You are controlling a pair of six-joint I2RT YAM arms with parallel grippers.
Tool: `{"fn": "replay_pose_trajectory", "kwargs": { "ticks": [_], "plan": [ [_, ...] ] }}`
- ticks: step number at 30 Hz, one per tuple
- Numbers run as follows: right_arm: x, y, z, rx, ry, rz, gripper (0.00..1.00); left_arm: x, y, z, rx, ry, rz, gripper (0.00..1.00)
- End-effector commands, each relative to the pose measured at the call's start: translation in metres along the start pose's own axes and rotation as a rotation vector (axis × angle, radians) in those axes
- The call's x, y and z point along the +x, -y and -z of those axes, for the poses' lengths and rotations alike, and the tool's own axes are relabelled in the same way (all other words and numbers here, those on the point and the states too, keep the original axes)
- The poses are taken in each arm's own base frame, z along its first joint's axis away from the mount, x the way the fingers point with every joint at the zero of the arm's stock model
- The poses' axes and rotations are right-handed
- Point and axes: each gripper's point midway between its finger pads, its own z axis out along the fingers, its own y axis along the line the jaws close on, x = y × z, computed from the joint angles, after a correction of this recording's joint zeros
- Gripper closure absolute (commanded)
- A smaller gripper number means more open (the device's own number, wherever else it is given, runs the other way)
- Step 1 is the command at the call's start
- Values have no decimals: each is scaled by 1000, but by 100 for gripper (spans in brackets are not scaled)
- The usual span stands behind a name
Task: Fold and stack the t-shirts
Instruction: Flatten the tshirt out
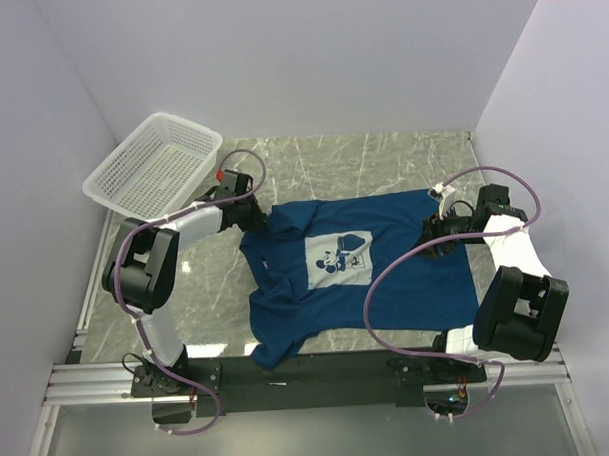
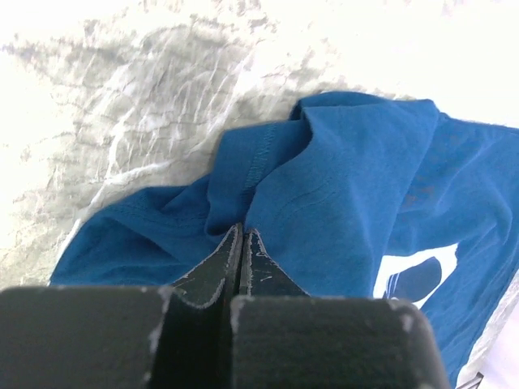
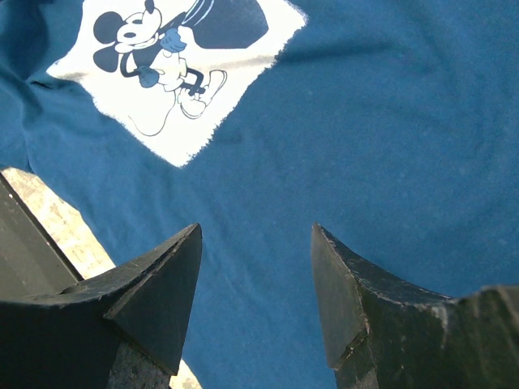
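Note:
A dark blue t-shirt (image 1: 407,284) lies spread on the marble table, its pale chest print of a cartoon mouse (image 1: 342,257) facing up. My left gripper (image 1: 256,222) is at the shirt's far left corner, by a sleeve. In the left wrist view its jaws (image 2: 243,229) are pressed together on a bunched fold of the blue cloth (image 2: 349,186). My right gripper (image 1: 432,227) hovers over the shirt's right side. Its fingers (image 3: 256,231) stand apart above flat blue cloth (image 3: 389,121) with nothing between them, and the mouse print (image 3: 174,65) is ahead to the left.
A white plastic mesh basket (image 1: 152,168) sits tilted at the far left of the table, just behind the left arm. Pale walls close in on the left, back and right. The shirt's lower left corner hangs near the table's front edge (image 1: 319,356).

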Motion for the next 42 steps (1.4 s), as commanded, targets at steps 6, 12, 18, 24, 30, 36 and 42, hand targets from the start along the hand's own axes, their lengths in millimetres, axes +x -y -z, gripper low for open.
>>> {"fn": "replay_pose_trajectory", "kwargs": {
  "ticks": [6,12,18,24,30,36,42],
  "plan": [
    [-13,1,5,15,33,34,37,-50,67,42,180,110,-98,100],
    [-12,1,5,14,30,34,37,-66,100,68,276,137,-147,100],
    [-12,1,5,15,29,32,37,-71,118,82,333,135,-180,100],
    [-14,1,6,18,30,36,37,-76,133,98,386,151,-217,100],
    [-13,2,5,19,29,35,37,-55,157,112,498,90,-318,99],
    [-13,3,6,26,27,38,37,27,183,109,584,-81,-521,99],
    [-12,4,6,31,23,40,37,142,145,99,576,-318,-728,84]
  ]
}}
